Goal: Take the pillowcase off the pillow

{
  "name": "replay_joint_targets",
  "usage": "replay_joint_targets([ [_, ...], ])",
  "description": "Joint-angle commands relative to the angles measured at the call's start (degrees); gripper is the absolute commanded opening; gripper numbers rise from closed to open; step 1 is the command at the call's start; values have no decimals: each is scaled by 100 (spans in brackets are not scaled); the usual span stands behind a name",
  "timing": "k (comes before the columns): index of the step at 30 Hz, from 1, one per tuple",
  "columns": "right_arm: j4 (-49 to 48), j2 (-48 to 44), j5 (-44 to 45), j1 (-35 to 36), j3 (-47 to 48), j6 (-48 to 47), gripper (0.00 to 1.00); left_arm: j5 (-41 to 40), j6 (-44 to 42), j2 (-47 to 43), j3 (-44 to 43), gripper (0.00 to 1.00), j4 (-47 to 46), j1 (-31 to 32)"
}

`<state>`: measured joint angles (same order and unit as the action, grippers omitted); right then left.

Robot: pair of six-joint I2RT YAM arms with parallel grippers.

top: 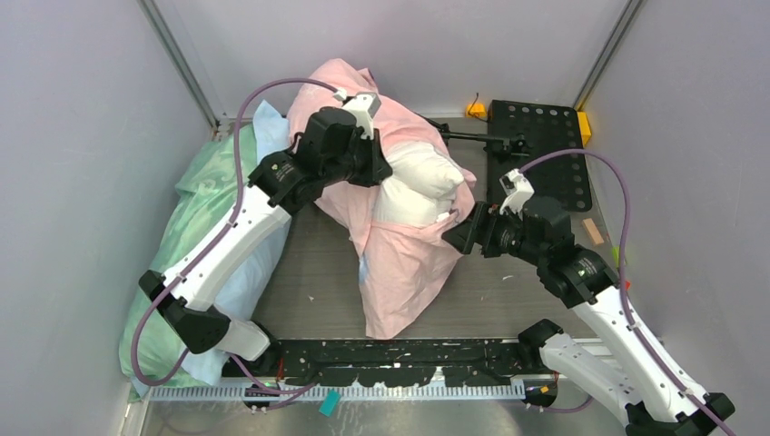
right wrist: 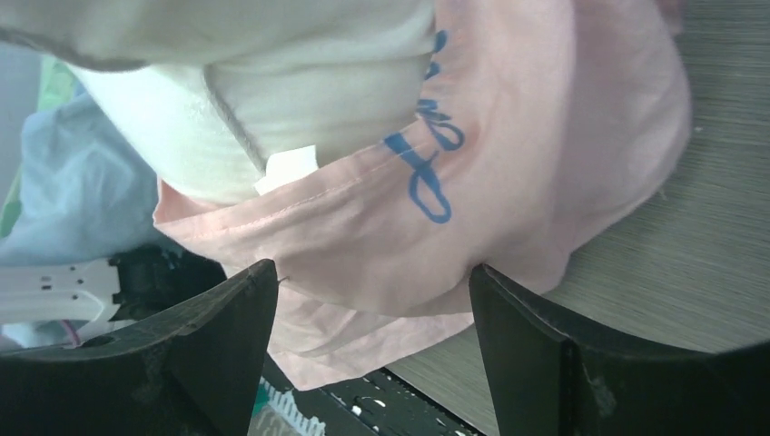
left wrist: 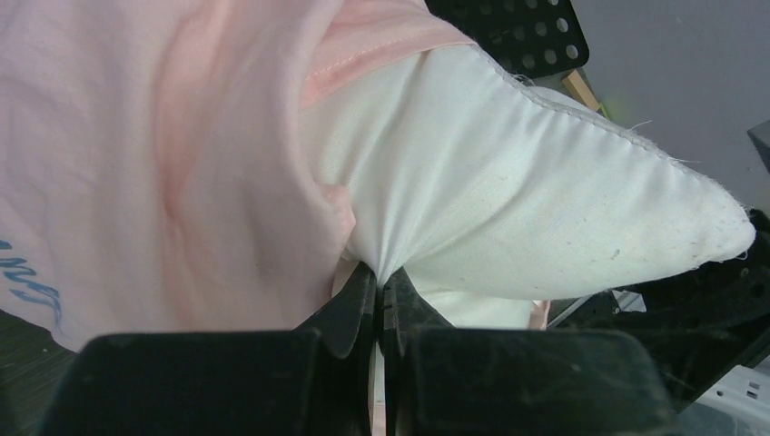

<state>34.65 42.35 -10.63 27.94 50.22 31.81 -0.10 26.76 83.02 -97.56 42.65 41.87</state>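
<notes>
Top external view, working outward from the near edge: on the grey wood-grain table (top: 309,272), a large soft pale pink fabric pillowcase (top: 404,272) with blue cursive lettering trails its loose, crumpled end toward my arm bases. Along the left wall sits a heap of mint green patterned bedding (top: 186,218), with light blue bedding (top: 271,127) beside it.

My right hand (top: 459,238) hangs at the pillowcase's right edge, spread wide apart. On the right wrist view, pink cloth lies between and beyond its two black fingers (right wrist: 227,336), and I cannot tell whether either one touches it. That view also shows a small white tag (right wrist: 286,168) at the hem, where white meets pink.

Farther in, the large plump plain white rectangular pillow (top: 422,186) bulges partway out of the pillowcase's opening, its far part wrapped in pink. My left hand (top: 380,171) sits at the pillow's left side. The left wrist view shows it pressed together on a pinch of the pillow's white cloth, just beside the pink hem.

At the far right corner of the table lies a black perforated plate (top: 545,145).
</notes>
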Motion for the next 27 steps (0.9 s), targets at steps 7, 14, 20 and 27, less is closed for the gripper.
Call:
replay_joint_targets([
  [7,-1106,186,-1037,19,-590,306,82,-620,10,-98,-730,0,-707,-205],
  [14,-1877,118,-1300,163,-1288,544,81,-762,58,-110,-821,0,-712,-308],
  [20,-1955,51,-1031,315,-1103,390,82,-680,139,-60,-879,0,-774,-347],
  [27,-1102,-182,-342,317,20,-364,81,-524,198,75,-926,0,-756,-352],
])
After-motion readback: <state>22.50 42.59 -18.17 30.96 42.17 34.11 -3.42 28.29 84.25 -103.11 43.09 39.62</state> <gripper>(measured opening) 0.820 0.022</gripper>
